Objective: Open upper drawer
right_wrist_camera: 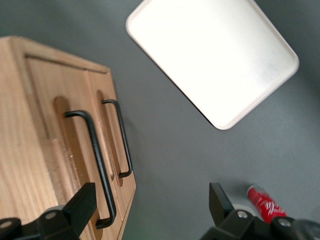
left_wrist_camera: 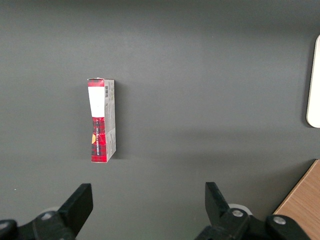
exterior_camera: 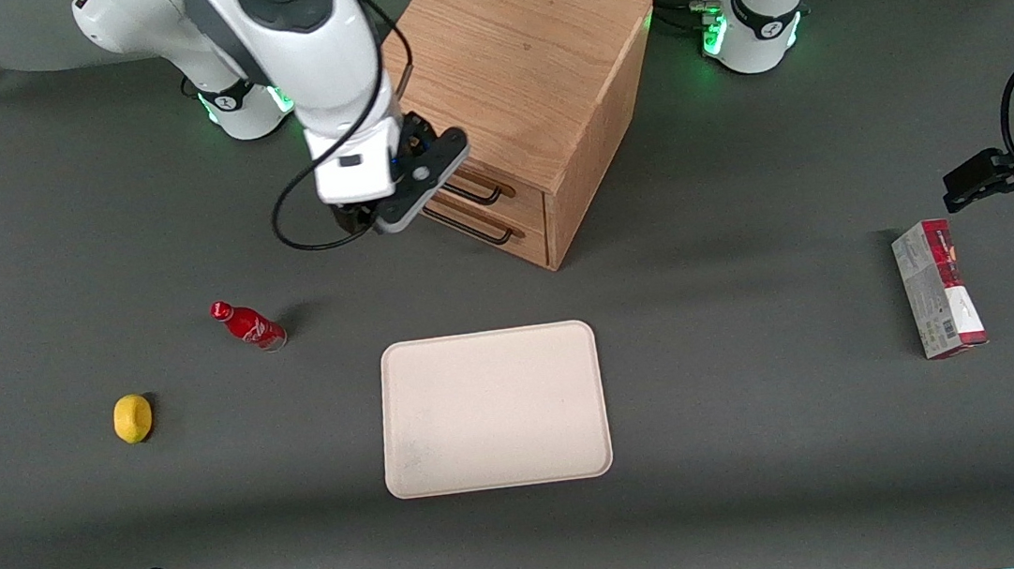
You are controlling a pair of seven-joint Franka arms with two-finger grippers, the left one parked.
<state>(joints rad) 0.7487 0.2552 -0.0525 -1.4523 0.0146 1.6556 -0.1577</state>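
The oak cabinet (exterior_camera: 531, 65) stands at the back of the table, its front turned toward the working arm's end. Both drawers are shut. The upper drawer (exterior_camera: 517, 197) has a long black bar handle (exterior_camera: 477, 193); the bottom drawer's handle (exterior_camera: 475, 227) sits just below it. My right gripper (exterior_camera: 360, 217) hovers in front of the cabinet, close to the handles' ends. In the right wrist view the gripper (right_wrist_camera: 152, 200) is open and empty. One finger (right_wrist_camera: 82, 201) is beside the end of the upper drawer's handle (right_wrist_camera: 95, 160), with the upper drawer's panel (right_wrist_camera: 55, 150) alongside.
A cream tray (exterior_camera: 492, 409) lies nearer the front camera than the cabinet. A red bottle (exterior_camera: 249, 326) and a yellow lemon (exterior_camera: 133, 418) lie toward the working arm's end. A red-and-white box (exterior_camera: 936, 288) lies toward the parked arm's end.
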